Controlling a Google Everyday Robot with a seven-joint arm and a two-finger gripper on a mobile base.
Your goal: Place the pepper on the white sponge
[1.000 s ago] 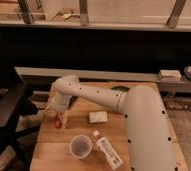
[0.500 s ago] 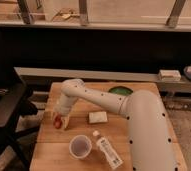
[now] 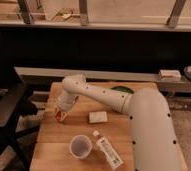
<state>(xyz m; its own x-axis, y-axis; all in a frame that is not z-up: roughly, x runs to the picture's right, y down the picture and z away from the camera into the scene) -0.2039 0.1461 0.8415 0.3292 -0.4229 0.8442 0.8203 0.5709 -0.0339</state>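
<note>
The red-orange pepper [image 3: 59,116] shows at the tip of my gripper [image 3: 61,115], over the left part of the wooden table [image 3: 54,142]. My white arm reaches from the lower right across the table to it. The white sponge [image 3: 98,117] lies flat on the table, to the right of the gripper and apart from it. The pepper is partly hidden by the gripper.
A translucent white cup [image 3: 80,146] stands near the front of the table. A white bottle with a label [image 3: 107,149] lies beside it. A green bowl [image 3: 121,90] is at the back, partly behind my arm. A black chair [image 3: 6,107] stands to the left.
My arm has swung to the right and the gripper with the pepper has shifted slightly right along the table's left side. The sponge, cup and bottle have not moved.
</note>
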